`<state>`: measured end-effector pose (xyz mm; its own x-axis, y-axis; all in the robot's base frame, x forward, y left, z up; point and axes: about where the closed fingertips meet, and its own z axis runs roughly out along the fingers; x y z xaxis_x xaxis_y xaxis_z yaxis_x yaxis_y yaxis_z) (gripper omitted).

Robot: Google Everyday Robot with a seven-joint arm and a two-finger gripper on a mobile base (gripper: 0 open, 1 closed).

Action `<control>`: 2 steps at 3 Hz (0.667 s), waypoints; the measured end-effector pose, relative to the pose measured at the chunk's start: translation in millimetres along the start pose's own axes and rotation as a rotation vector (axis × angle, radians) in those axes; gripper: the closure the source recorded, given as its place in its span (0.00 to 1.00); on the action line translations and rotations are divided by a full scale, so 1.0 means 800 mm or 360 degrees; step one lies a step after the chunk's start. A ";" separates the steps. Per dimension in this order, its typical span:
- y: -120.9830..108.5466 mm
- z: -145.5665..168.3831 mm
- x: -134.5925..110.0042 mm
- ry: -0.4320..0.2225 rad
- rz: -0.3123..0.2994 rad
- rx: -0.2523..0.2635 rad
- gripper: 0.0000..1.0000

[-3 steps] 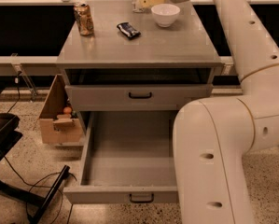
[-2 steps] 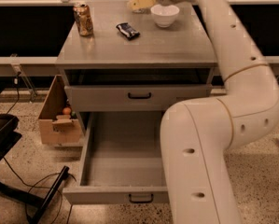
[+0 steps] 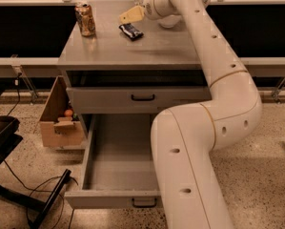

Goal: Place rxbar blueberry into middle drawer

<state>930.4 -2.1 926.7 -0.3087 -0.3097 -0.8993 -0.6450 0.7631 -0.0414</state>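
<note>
The rxbar blueberry (image 3: 131,31), a small dark flat bar with white markings, lies on the cabinet top (image 3: 132,49) near the back middle. My gripper (image 3: 128,17) with tan fingers hangs just above and behind the bar, not touching it. The middle drawer (image 3: 116,163) is pulled wide open below and holds nothing I can see; its black handle (image 3: 144,202) faces me. The drawer above it (image 3: 137,99) is closed. My white arm curves down the right side and hides the open drawer's right part.
A gold-brown soda can (image 3: 85,19) stands at the back left of the cabinet top. A white bowl (image 3: 170,22) is mostly hidden behind my arm. A cardboard box (image 3: 61,123) sits on the floor to the left, with black legs and cables (image 3: 42,194) near it.
My gripper has moved left from beside the white bowl to just above the rxbar blueberry. The arm swung leftward with it. The bar, can and drawers stayed put.
</note>
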 end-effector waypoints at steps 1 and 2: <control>0.000 0.021 0.024 0.0061 0.0034 0.0010 0.00; 0.000 0.053 0.059 0.0096 0.0077 -0.0013 0.00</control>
<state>945.5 7.6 865.5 -0.3810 -0.3067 -0.8722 -0.6338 0.7735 0.0048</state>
